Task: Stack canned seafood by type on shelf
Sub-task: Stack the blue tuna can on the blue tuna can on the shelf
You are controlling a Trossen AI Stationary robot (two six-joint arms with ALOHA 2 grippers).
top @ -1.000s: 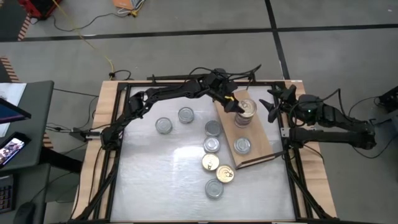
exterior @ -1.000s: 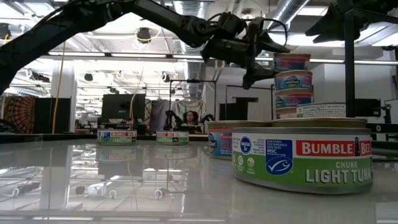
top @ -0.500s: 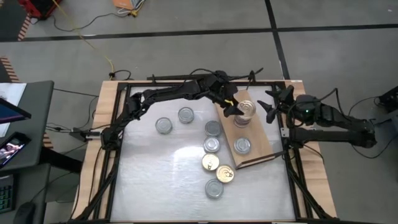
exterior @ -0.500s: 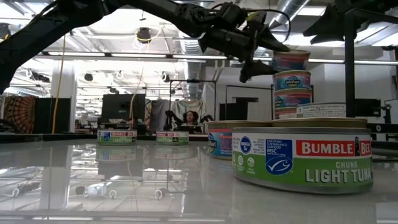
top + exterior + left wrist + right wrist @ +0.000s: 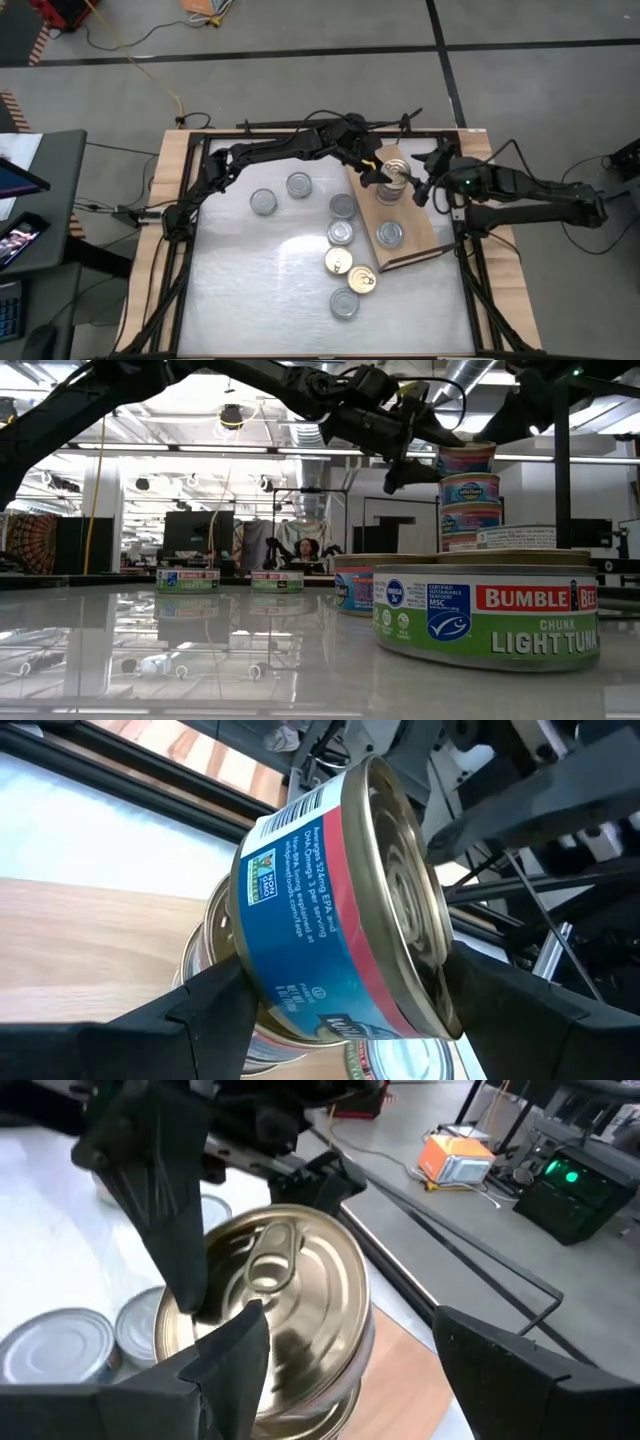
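Observation:
On the shelf (image 5: 418,222), a light-brown wooden board at the table's right, stands a stack of canned seafood (image 5: 470,500). Its top tin (image 5: 330,890) has a blue-and-red label and a gold pull-tab lid (image 5: 275,1290). My left gripper (image 5: 380,175) is shut on that tin. My right gripper (image 5: 422,188) stands open just right of the stack, its fingers (image 5: 225,1365) close to the top tin, with no touch that I can see. A single silver tin (image 5: 390,235) rests on the shelf nearer the front. My left gripper pinches the top tin between its two fingers. One finger meets the labelled wall (image 5: 262,982), the other the gold lid's rim (image 5: 437,990). The fingers come from the table's left and far side, slanting slightly down. The tin sits tilted atop the stack (image 5: 468,458).
Loose tins stand on the white tabletop left of the shelf: silver ones (image 5: 263,203), (image 5: 298,185), (image 5: 342,206), (image 5: 340,234), (image 5: 344,304) and gold-lidded ones (image 5: 338,262), (image 5: 362,281). A large tuna tin (image 5: 485,615) fills the low view's foreground. A person (image 5: 305,548) sits far behind.
My right gripper has moved toward the table's left, up to the stack, and sunk a little, staying open. My left gripper has turned slightly at the stack's top, and the top tin has gone from level to slightly tilted.

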